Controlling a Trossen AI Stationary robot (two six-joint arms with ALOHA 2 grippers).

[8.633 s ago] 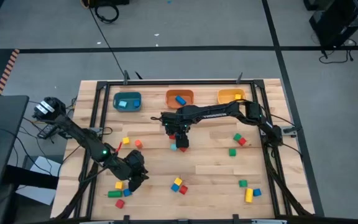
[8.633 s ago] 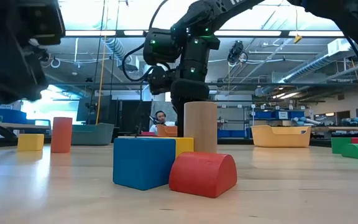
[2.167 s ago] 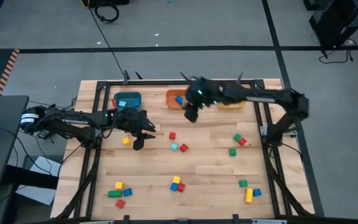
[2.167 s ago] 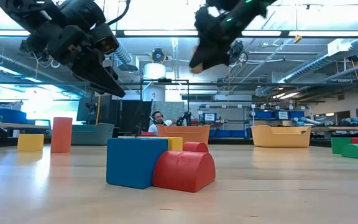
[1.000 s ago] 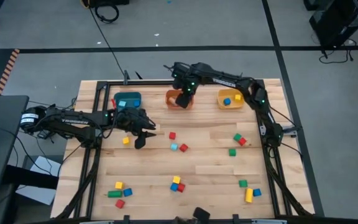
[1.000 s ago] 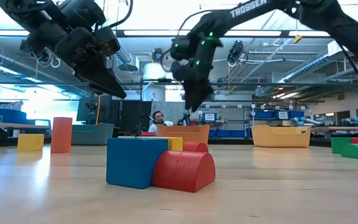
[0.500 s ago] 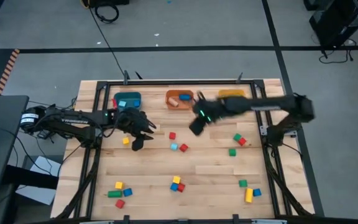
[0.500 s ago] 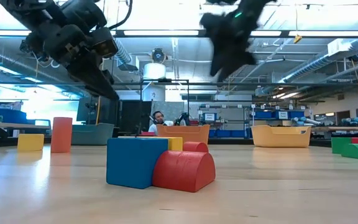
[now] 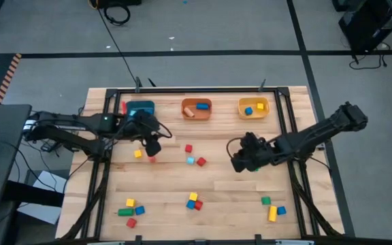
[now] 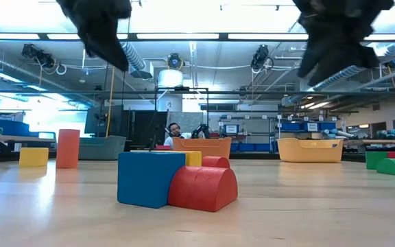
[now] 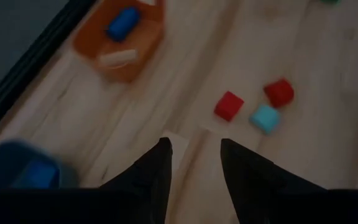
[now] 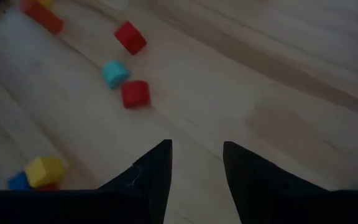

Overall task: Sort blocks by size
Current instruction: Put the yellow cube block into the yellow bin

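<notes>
Small coloured blocks lie scattered on the wooden table (image 9: 216, 184). A red block (image 9: 188, 148), a light blue one (image 9: 191, 160) and another red one (image 9: 201, 161) lie mid-table. A yellow block (image 9: 137, 154) and a red block (image 9: 152, 158) lie by my left gripper (image 9: 154, 145). It hovers open and empty near the teal bin (image 9: 139, 109), above the bare table (image 11: 191, 163). My right gripper (image 9: 237, 163) hovers open and empty right of centre, also above bare wood (image 12: 196, 163). Both hang high in the low view.
The teal bin, the orange bin (image 9: 197, 109) holding a blue and a pale block, and the yellow bin (image 9: 253, 107) stand along the far edge. More blocks lie near the front: left (image 9: 129, 207), middle (image 9: 193, 201), right (image 9: 273, 209). A dark frame rims the table.
My right gripper has swung from over the orange bin toward the table's near right and now hovers right of centre. A pale block now lies in the orange bin. My left gripper has risen and drawn slightly toward the far edge, uncovering the red block beside the yellow one.
</notes>
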